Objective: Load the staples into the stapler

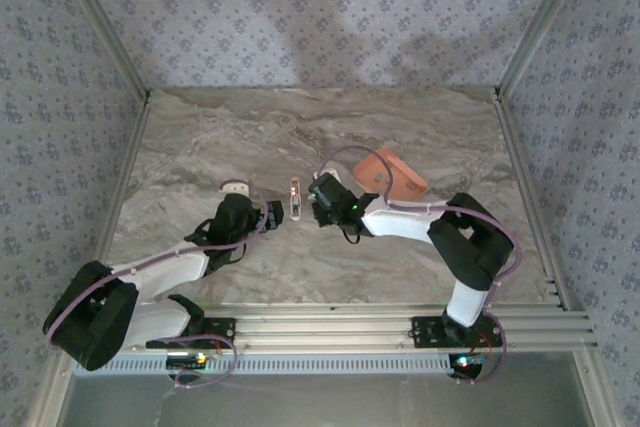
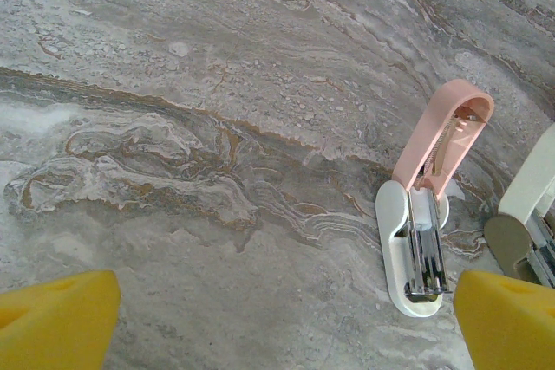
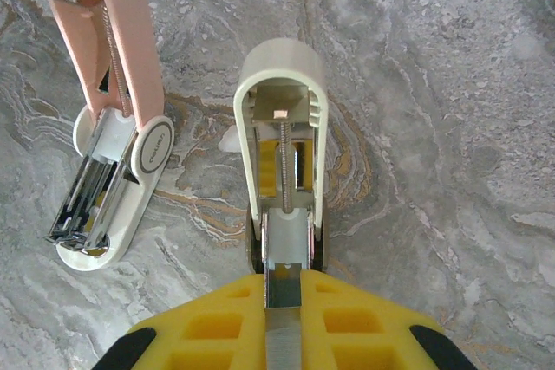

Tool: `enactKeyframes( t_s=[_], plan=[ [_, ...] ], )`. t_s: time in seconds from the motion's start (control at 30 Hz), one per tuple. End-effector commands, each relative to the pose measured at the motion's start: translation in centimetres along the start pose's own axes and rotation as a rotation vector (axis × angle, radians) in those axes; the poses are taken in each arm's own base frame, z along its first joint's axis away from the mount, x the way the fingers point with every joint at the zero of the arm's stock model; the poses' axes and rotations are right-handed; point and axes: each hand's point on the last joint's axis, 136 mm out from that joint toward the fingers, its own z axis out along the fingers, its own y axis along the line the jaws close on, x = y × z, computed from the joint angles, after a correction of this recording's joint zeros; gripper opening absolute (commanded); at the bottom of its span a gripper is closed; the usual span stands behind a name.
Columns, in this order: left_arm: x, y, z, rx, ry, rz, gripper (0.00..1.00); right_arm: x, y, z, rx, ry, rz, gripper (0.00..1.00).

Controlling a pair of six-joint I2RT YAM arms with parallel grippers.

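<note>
A pink-lidded stapler (image 3: 108, 171) lies on the marble with its lid swung up and its metal channel bare (image 2: 423, 240). Beside it stands a white stapler (image 3: 282, 119), lid also raised. My right gripper (image 3: 283, 290) is shut on a thin ribbed metal strip, the staples (image 3: 283, 344), whose far end lies in the white stapler's open channel. My left gripper (image 2: 282, 335) hangs open just left of the pink stapler, its yellow fingertips (image 2: 52, 318) wide apart with bare table between them. From above, both grippers (image 1: 272, 215) (image 1: 320, 203) flank the staplers (image 1: 295, 199).
A salmon-pink tray (image 1: 392, 175) sits behind my right gripper. A small white camera mount sits on my left gripper. Patterned walls close the table on three sides, and a metal rail (image 1: 400, 317) runs along the near edge.
</note>
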Motion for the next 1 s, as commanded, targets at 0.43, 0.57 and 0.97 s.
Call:
enactKeyframes(
  t_s=[0.43,0.57,0.97],
  plan=[
    [-0.9,-0.3,-0.2,0.012,-0.030,-0.008,0.98,1.3,0.0,0.5,0.010,0.044,0.014,0.12],
    [-0.9,-0.3,-0.2,0.014,-0.030,-0.008,0.98,1.7,-0.3,0.6,0.018,0.057,0.018,0.13],
    [-1.0,-0.5,-0.1,0.019,-0.028,-0.008,0.98,2.3,0.2,0.5,-0.004,0.065,0.006,0.12]
  ],
)
